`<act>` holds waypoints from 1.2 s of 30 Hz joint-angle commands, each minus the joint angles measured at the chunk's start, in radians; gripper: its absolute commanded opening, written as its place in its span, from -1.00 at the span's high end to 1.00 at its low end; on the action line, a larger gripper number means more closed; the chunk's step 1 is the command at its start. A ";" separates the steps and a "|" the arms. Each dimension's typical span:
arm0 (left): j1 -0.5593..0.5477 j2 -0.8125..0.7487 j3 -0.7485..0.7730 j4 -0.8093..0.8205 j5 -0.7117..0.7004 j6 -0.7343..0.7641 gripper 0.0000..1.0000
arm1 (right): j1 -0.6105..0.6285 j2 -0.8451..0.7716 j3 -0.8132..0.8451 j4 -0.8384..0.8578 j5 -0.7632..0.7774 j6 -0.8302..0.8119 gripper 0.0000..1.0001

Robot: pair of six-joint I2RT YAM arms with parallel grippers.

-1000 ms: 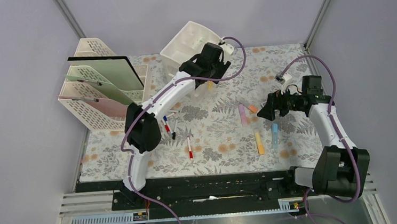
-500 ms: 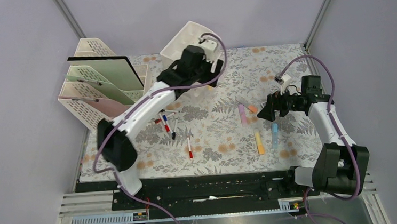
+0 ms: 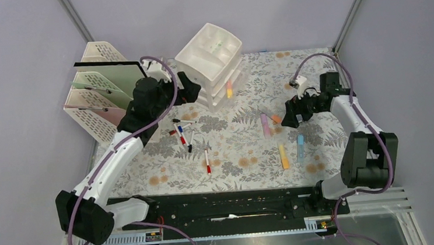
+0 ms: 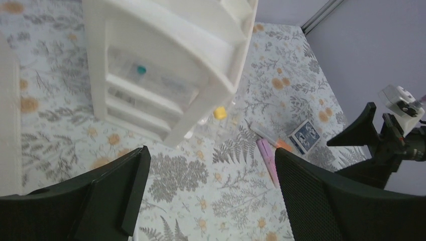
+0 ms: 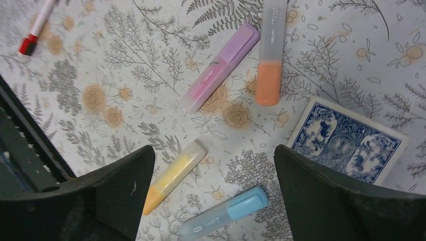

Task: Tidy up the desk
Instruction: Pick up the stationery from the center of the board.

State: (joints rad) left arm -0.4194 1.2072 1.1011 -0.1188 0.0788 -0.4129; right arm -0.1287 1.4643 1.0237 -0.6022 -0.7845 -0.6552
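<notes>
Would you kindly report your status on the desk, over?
Left gripper open, empty, beside drawer unit. Right gripper open, empty, over highlighters. Desk untidy: markers, highlighters, cards loose. No obstruction seen.

Desk matt printed cloth; drawer unit glossy white plastic.

Left gripper: jaws wide, nothing between them, over the desk. Drawer unit at 11 o'clock. Purple highlighter and card box at 3 o'clock.
</notes>
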 commanded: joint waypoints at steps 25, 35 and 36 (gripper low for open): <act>0.032 -0.161 -0.185 0.011 -0.010 -0.186 -0.97 | 0.317 0.403 0.242 0.161 0.477 0.047 -0.40; 0.037 -0.154 -0.179 0.016 -0.013 -0.194 -0.97 | 0.333 0.446 0.241 0.194 0.529 0.079 0.31; 0.036 -0.154 -0.181 0.018 -0.011 -0.198 -0.97 | 0.333 0.446 0.238 0.197 0.542 0.083 0.38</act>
State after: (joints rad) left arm -0.3897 1.0664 0.9134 -0.1337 0.0746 -0.5976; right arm 0.1936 1.9007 1.2278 -0.4305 -0.2935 -0.5926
